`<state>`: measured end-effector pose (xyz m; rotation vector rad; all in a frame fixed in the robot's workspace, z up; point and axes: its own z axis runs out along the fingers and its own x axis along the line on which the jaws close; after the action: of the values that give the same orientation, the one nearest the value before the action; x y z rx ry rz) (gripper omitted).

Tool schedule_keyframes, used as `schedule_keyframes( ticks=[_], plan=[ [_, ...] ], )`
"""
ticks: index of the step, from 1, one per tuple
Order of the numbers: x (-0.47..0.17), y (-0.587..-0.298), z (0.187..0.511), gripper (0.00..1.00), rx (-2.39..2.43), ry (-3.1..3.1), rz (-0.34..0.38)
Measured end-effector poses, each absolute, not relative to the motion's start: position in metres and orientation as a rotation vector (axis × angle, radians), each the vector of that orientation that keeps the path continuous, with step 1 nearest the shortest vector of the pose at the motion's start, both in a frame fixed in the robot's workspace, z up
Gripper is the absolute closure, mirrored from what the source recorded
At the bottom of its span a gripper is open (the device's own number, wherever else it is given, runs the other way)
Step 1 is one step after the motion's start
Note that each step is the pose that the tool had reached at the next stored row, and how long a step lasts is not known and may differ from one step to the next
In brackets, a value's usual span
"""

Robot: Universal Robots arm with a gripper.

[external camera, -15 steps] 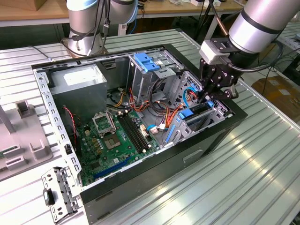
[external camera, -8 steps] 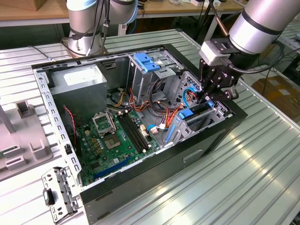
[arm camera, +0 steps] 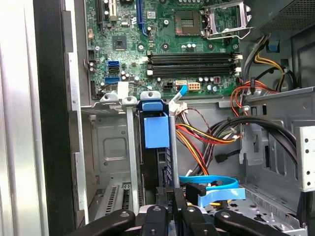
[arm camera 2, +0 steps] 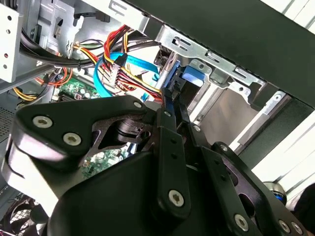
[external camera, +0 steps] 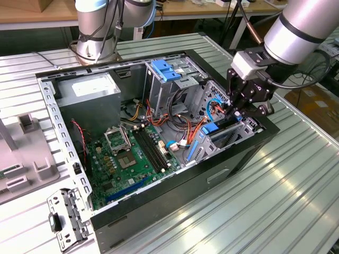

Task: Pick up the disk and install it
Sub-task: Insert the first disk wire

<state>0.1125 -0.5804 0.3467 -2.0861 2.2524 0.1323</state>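
The disk (external camera: 223, 127) stands on edge in the metal bay at the front corner of the open computer case (external camera: 175, 190), on the exterior view's right. Its light-blue side rail (arm camera: 156, 132) faces up out of the slot. My gripper (external camera: 237, 112) reaches down from above and is shut on the disk's upper edge. In both wrist views the black fingers (arm camera: 166, 209) sit close together over the thin edge, and the blue rail end (arm camera 2: 191, 77) shows just past my gripper (arm camera 2: 172, 96). The disk's label is hidden.
A green motherboard (external camera: 127, 153) lies on the case floor. Behind it are a grey power-supply box (external camera: 90, 87) and a metal cage with a blue bracket (external camera: 165, 69). Red, orange and blue cables (arm camera: 206, 142) run beside the bay. A loose metal bracket (external camera: 66, 217) lies outside the case.
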Motion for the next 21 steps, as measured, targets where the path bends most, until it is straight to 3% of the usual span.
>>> schedule_keyframes(
  ticks=[21],
  plan=[
    [0.1125, -0.5806, 0.3409, 0.83, -2.137, 2.207, 0.135]
  ],
)
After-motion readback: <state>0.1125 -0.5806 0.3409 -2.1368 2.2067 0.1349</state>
